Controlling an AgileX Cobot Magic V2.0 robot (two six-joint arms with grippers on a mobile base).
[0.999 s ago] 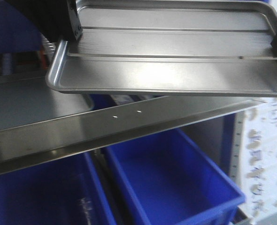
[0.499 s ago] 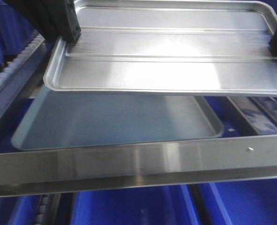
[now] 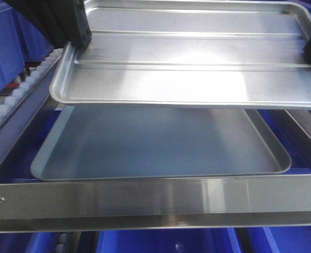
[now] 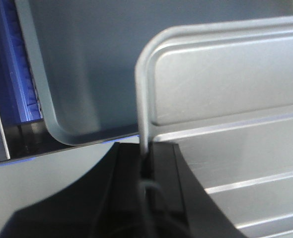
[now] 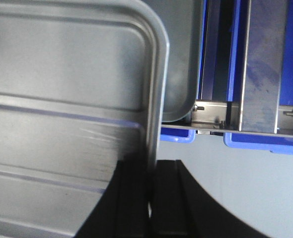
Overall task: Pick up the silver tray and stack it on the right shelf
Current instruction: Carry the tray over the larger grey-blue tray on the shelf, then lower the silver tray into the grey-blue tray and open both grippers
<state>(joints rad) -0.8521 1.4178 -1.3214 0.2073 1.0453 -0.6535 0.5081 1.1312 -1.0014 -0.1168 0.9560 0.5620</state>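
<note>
**Above the sloping, brushed-steel right shelf (image 3: 155, 203), the shiny, ridged rectangular silver tray (image 3: 187, 63) hangs clamped at both ends**

Over the shelf bay, you are holding the silver tray roughly level, long side toward the front camera. Its low raised rim, rounded corners and two long embossed ridges all show clearly. It hangs higher than the broad steel front bar and does not touch it.

Your black left end effector (image 4: 145, 163) is closed on the tray's left short edge. The wrist view shows one finger inside and one outside the rim, pinching the metal between them. Your black right end effector (image 5: 151, 193) grips the opposite short edge the same way, with the rim sandwiched between its two fingers.

Beneath the silver tray, a larger, dull grey-blue smooth-bottomed tray (image 3: 161, 145) lies flat inside the bay, just behind the front bar. The silver tray covers its far part in the front view. A shadowed gap shows between the two along the silver tray's near edge, so they are apart there.

Along the left side of the bay runs a rail of small white rollers (image 3: 18, 95). Blue plastic bins (image 3: 161, 245) sit below the front bar.
</note>
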